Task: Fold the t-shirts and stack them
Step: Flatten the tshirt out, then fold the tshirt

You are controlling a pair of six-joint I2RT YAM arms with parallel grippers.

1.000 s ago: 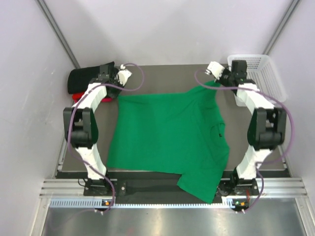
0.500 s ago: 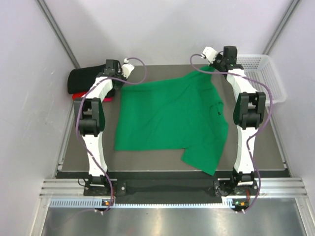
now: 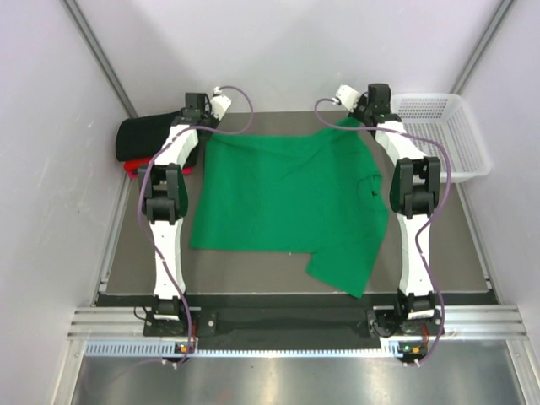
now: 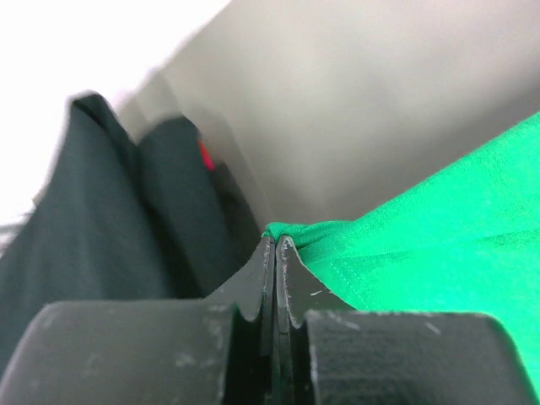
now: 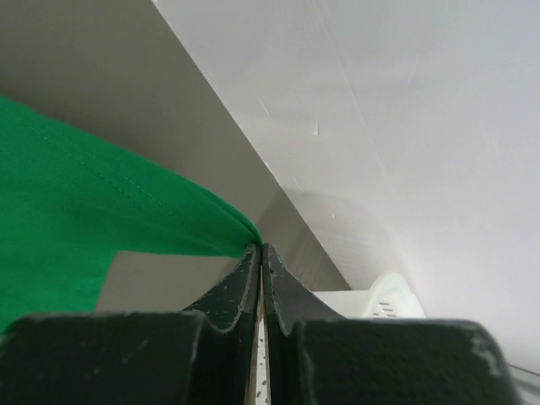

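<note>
In the top external view, the green t-shirt is spread across the middle of the frame on the grey surface, with one sleeve trailing toward the lower centre. A small dark mark is seen by its neck, too small to be read. The black t-shirt is bunched at the upper left, and the red t-shirt is tucked under its lower edge. A white mesh basket is placed at the upper right. Both arms are stretched nearly straight up the frame from their bases. The left claw is brought to the shirt's upper left corner and the right claw to its upper right corner.

In the left wrist view, the left claw is pressed closed on the green t-shirt at its hem. The black t-shirt is seen at the left, with a sliver of the red t-shirt between its folds.

In the right wrist view, the right claw is pinched closed on a corner of the green t-shirt. The basket is seen at the lower right.
</note>
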